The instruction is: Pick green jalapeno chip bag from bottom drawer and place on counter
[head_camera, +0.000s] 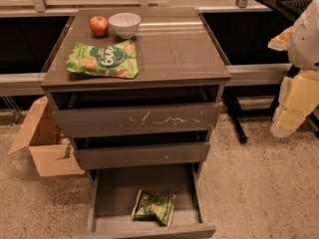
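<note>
The green jalapeno chip bag point(153, 207) lies flat on the floor of the bottom drawer point(114, 193), near its front edge. The drawer is pulled fully out at the foot of the cabinet. The counter point(174, 44) is the grey-brown cabinet top above it. My gripper point(291, 111) hangs with the white and yellowish arm at the right edge of the view, beside the cabinet above the height of the counter. It is far from the bag and holds nothing that I can see.
On the counter's left part lie a bright green snack bag point(104, 59), a red apple point(98, 25) and a white bowl point(124, 24). The scratched top drawer point(137, 121) and the middle drawer point(142, 155) stand slightly out. A cardboard box point(42, 143) sits on the floor at the left. A desk leg point(234, 118) is at the right.
</note>
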Motion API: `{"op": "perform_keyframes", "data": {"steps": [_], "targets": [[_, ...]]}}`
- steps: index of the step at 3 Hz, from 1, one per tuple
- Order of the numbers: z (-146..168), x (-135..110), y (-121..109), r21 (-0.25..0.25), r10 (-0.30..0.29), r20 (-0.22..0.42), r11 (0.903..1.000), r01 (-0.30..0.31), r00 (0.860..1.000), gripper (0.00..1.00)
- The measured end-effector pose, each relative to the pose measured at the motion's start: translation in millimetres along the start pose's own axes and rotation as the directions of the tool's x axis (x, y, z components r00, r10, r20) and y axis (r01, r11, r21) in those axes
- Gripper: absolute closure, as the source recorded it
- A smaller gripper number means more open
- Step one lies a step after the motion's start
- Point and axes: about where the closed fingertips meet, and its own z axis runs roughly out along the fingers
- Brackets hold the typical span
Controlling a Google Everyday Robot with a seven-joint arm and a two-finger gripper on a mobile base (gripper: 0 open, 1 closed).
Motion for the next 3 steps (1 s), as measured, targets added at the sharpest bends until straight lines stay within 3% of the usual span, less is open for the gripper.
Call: {"op": "perform_keyframes", "data": {"steps": [1,2,3], "targets": [[0.1,0.0,0.0,0.000,0.000,0.000,1.0000,0.000,1.000,0.00],[10.9,-6.0,2.7,0.001,-0.037,0.025,0.9993,0.037,0.999,0.00],[49.5,-10.7,11.1,-0.039,-0.074,0.084,0.9962,0.077,0.994,0.00]]}}
